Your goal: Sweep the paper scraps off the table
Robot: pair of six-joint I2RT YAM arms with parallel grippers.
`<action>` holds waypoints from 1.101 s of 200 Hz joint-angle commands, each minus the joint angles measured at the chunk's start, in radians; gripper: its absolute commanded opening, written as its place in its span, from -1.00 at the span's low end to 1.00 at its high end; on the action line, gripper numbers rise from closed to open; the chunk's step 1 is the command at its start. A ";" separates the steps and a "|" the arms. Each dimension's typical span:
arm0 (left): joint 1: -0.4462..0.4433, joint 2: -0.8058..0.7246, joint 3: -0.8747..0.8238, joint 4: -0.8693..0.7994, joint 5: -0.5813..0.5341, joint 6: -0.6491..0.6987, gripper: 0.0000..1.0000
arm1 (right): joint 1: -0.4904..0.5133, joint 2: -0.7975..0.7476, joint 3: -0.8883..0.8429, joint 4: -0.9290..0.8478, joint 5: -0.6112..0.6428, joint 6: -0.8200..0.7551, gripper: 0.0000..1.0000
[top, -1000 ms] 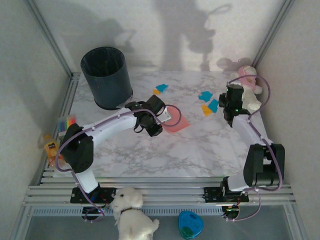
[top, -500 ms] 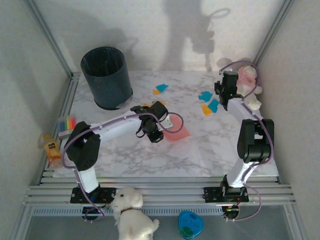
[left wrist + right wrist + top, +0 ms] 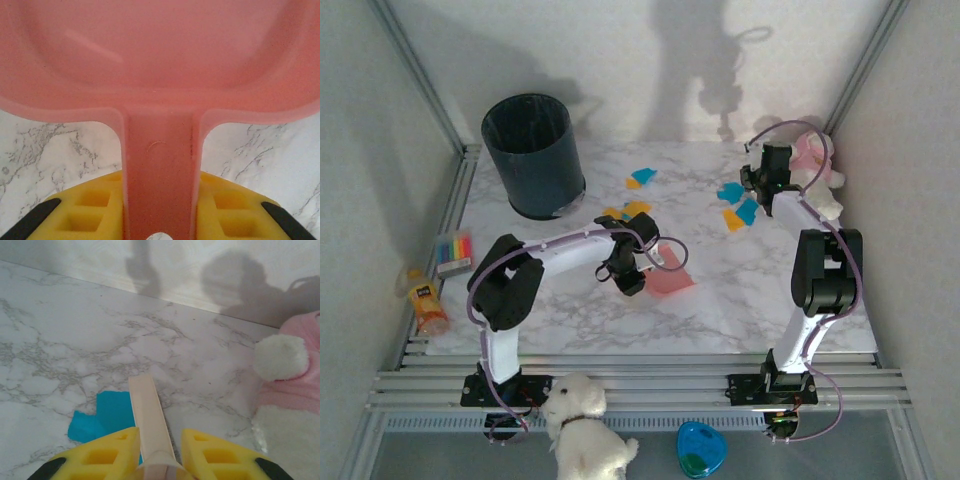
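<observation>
Your left pincer point(image 3: 159, 207) is closed on the handle of the pink dustpan point(image 3: 160, 60), near the middle of the table point(image 3: 740, 290). Your right pincer point(image 3: 156, 452) grips a pale flat stick point(image 3: 145, 405) at the far right, just beside some paper scraps point(image 3: 738, 205). More scraps lie on the far side of the dustpan.

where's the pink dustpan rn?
Top view: near table centre, the pink dustpan is just below the orange scraps, its handle clamped in the left gripper.
</observation>
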 commanded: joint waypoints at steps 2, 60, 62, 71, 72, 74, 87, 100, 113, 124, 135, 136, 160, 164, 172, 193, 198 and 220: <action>0.005 0.014 0.041 -0.052 -0.005 -0.012 -1.00 | 0.012 0.034 0.039 -0.039 -0.068 -0.026 -1.00; 0.018 0.035 0.071 -0.074 -0.035 -0.008 -1.00 | 0.065 0.002 0.002 -0.094 -0.131 -0.033 -1.00; 0.019 0.035 0.071 -0.074 -0.037 -0.008 -1.00 | 0.067 -0.001 0.000 -0.096 -0.131 -0.032 -1.00; 0.021 0.034 0.073 -0.073 -0.038 -0.008 -1.00 | 0.077 -0.012 -0.013 -0.102 -0.128 -0.034 -1.00; 0.021 0.034 0.073 -0.074 -0.038 -0.007 -1.00 | 0.079 -0.013 -0.013 -0.103 -0.127 -0.034 -1.00; 0.021 0.035 0.073 -0.074 -0.038 -0.007 -1.00 | 0.081 -0.015 -0.016 -0.105 -0.128 -0.034 -1.00; 0.023 0.033 0.073 -0.077 -0.047 -0.005 -1.00 | 0.096 -0.030 -0.032 -0.120 -0.115 -0.039 -1.00; 0.025 0.032 0.072 -0.080 -0.047 -0.003 -1.00 | 0.111 -0.049 -0.051 -0.132 -0.103 -0.040 -1.00; 0.028 0.030 0.067 -0.075 -0.053 -0.002 -1.00 | 0.122 -0.077 -0.082 -0.128 -0.091 -0.039 -1.00; 0.030 0.030 0.065 -0.080 -0.053 0.001 -1.00 | 0.134 -0.098 -0.112 -0.123 -0.094 -0.041 -1.00; 0.031 0.029 0.064 -0.080 -0.059 0.001 -1.00 | 0.144 -0.118 -0.133 -0.134 -0.096 -0.040 -1.00; 0.030 0.029 0.064 -0.080 -0.060 0.000 -1.00 | 0.146 -0.120 -0.134 -0.136 -0.096 -0.040 -1.00; 0.032 0.024 0.059 -0.080 -0.065 0.004 -1.00 | 0.170 -0.167 -0.182 -0.151 -0.089 -0.046 -1.00; 0.033 0.024 0.059 -0.080 -0.066 0.006 -1.00 | 0.175 -0.177 -0.192 -0.151 -0.090 -0.046 -1.00; 0.031 0.022 0.059 -0.083 -0.065 0.007 -1.00 | 0.183 -0.194 -0.209 -0.151 -0.090 -0.044 -1.00; 0.031 0.021 0.057 -0.083 -0.072 0.008 -1.00 | 0.201 -0.239 -0.242 -0.161 -0.095 -0.031 -1.00; 0.032 0.021 0.056 -0.084 -0.072 0.008 -1.00 | 0.205 -0.250 -0.248 -0.167 -0.100 -0.030 -1.00; 0.031 0.019 0.056 -0.084 -0.074 0.007 -1.00 | 0.221 -0.297 -0.276 -0.175 -0.104 -0.014 -1.00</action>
